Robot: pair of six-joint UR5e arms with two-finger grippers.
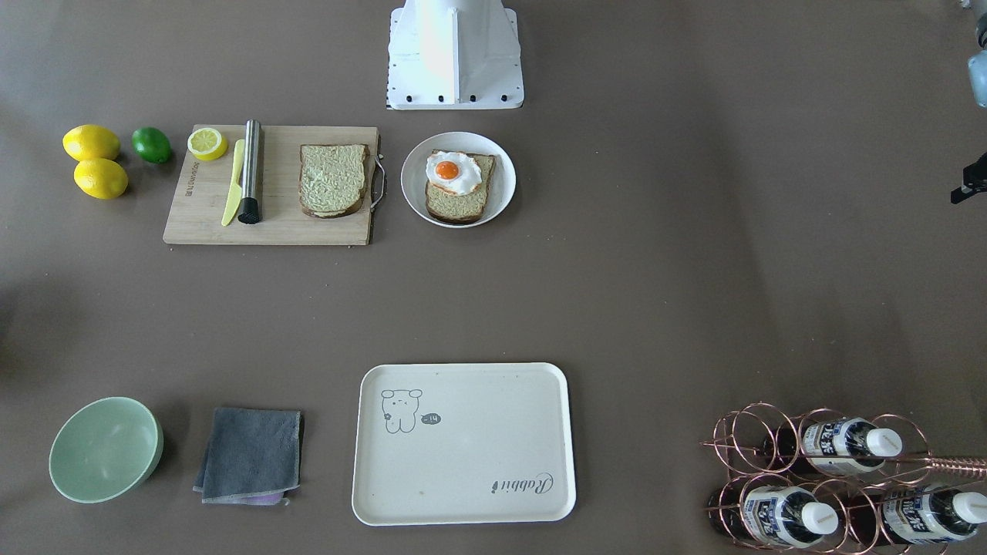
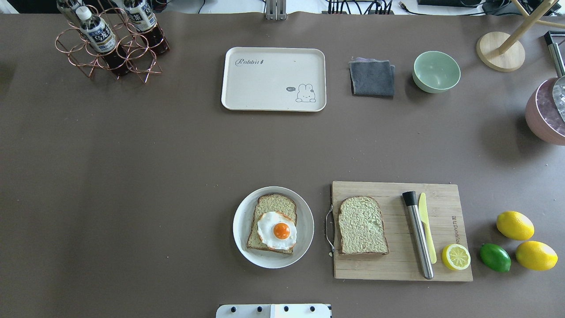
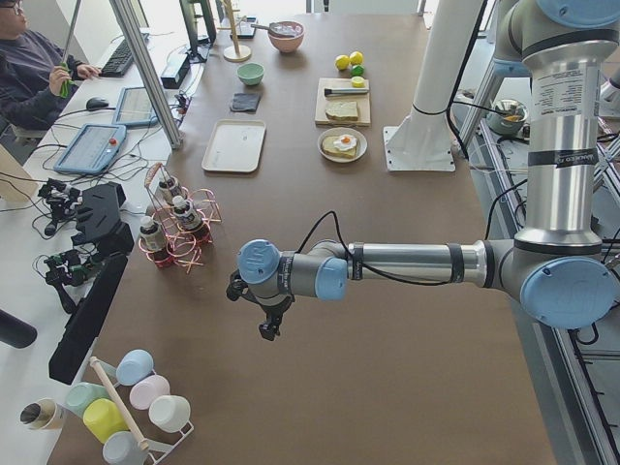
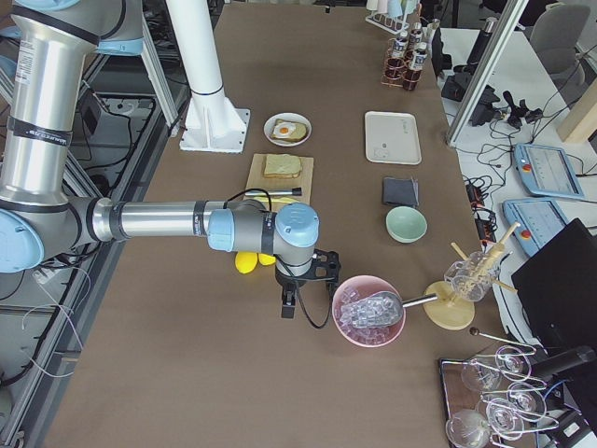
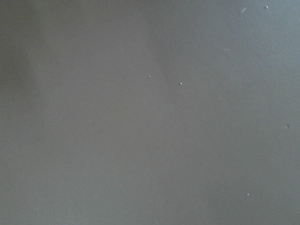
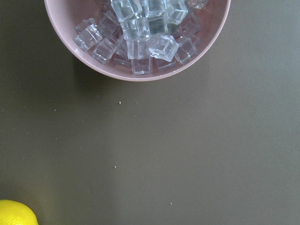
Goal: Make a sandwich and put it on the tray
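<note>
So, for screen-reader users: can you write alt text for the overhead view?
A bread slice topped with a fried egg sits on a white plate; a second slice lies on the cutting board beside it. The cream tray sits beyond them.

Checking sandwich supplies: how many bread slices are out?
2. One bread slice lies on the wooden cutting board; the other is on the white plate, under the fried egg.

egg (image 2: 277, 230) on bread (image 2: 274, 205) on plate (image 2: 243, 221), slice (image 2: 362, 225) on board (image 2: 397, 261)
</note>
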